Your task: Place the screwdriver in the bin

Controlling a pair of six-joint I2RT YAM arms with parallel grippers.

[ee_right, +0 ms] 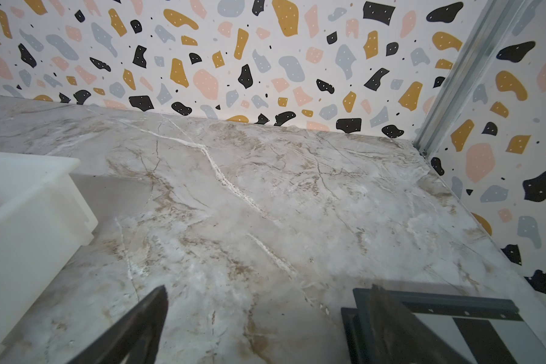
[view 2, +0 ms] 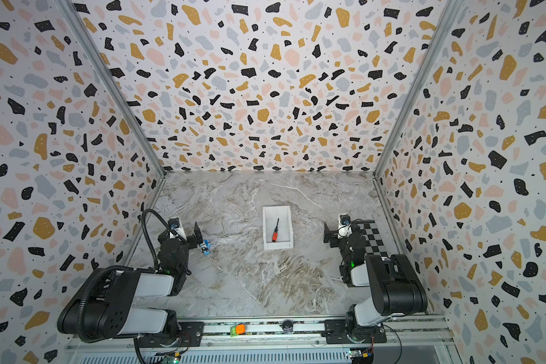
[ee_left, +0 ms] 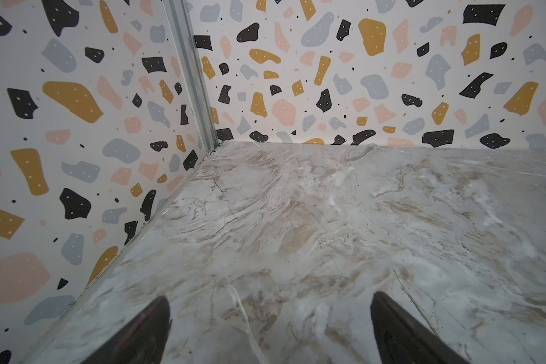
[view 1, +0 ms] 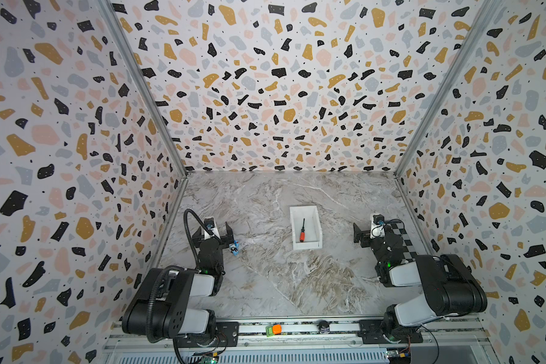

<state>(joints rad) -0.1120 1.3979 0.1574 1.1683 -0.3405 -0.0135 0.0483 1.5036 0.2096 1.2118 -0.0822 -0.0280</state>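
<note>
The screwdriver (view 1: 302,232) (view 2: 275,232), with an orange-red handle and a thin black shaft, lies inside the white bin (view 1: 313,225) (view 2: 285,224) at mid-table in both top views. Its handle points toward the bin's lower near side. My left gripper (view 1: 212,233) (view 2: 181,235) hovers left of the bin, open and empty; in the left wrist view, only bare marble shows between the left gripper's (ee_left: 270,299) dark fingertips. My right gripper (view 1: 374,231) (view 2: 344,233) (ee_right: 269,288) stands right of the bin, open and empty. A bin (ee_right: 29,220) corner shows in the right wrist view.
A small blue-and-white object (view 1: 235,247) (view 2: 206,247) lies beside the left gripper. A black-and-white checkerboard (view 1: 404,233) (view 2: 374,236) (ee_right: 438,315) lies under the right arm. An orange-and-green button (view 1: 274,329) (view 2: 238,329) sits on the front rail. Patterned walls enclose three sides.
</note>
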